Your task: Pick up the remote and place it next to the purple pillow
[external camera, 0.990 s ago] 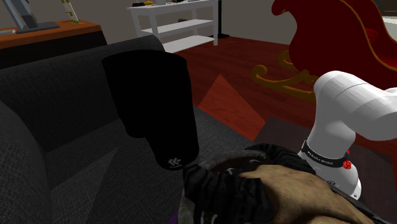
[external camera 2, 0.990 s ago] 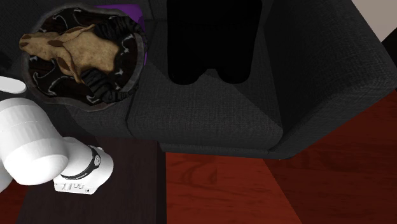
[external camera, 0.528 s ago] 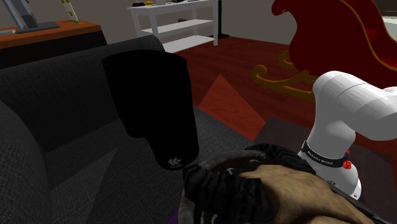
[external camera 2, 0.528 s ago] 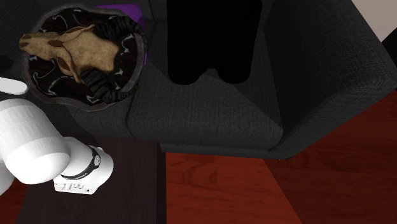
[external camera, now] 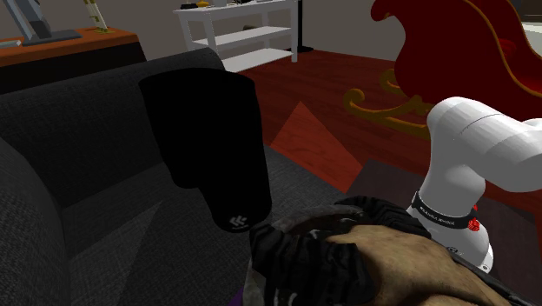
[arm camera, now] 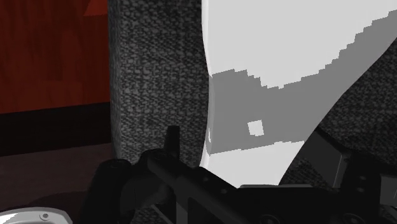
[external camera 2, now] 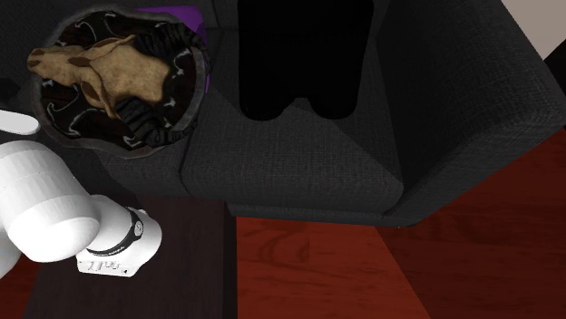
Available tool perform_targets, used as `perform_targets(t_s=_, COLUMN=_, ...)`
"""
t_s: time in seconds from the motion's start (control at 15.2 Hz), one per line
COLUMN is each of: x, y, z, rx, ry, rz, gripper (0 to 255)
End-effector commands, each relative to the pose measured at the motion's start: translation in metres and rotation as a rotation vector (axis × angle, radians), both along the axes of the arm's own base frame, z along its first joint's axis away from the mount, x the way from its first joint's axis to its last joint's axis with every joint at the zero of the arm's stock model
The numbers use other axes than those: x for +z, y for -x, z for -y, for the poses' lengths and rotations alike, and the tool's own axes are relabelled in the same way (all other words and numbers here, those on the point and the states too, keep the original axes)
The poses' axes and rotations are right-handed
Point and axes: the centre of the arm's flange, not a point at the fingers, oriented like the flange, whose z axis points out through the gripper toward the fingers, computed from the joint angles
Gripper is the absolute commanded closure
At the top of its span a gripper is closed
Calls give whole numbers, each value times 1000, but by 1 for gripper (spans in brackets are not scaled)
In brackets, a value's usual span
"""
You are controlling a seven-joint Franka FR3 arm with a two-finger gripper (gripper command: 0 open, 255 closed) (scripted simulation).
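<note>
Shoulder view's right shows one white arm (external camera: 473, 148) beside one dark sofa (external camera: 78, 174) carrying one round patterned cushion (external camera: 391, 261) partly covering one purple pillow (external camera 2: 186, 16); how open the hand (arm camera: 248, 191) is, I cannot tell.

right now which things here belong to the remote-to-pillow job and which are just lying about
For the job:
- purple pillow, peeking from behind the round cushion
- dark grey fabric sofa holding it

Just lying about:
- round tan-and-black patterned cushion
- large plain black shape on the sofa
- red sleigh
- white shelf unit
</note>
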Motion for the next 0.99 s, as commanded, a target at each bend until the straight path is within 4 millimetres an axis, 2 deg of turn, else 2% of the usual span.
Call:
perform_targets(t_s=0.0, x=0, y=0, z=0, rx=0, ry=1, rz=0, gripper=0)
perform_targets(t_s=0.13, x=0, y=0, z=0, rx=0, ry=0, rz=1, gripper=0)
perform_targets(t_s=0.4, x=50, y=0, z=4, rx=0, ry=0, rz=1, gripper=0)
perform_targets(t_s=0.92, x=50, y=0, z=4, rx=0, ry=0, rz=1, gripper=0)
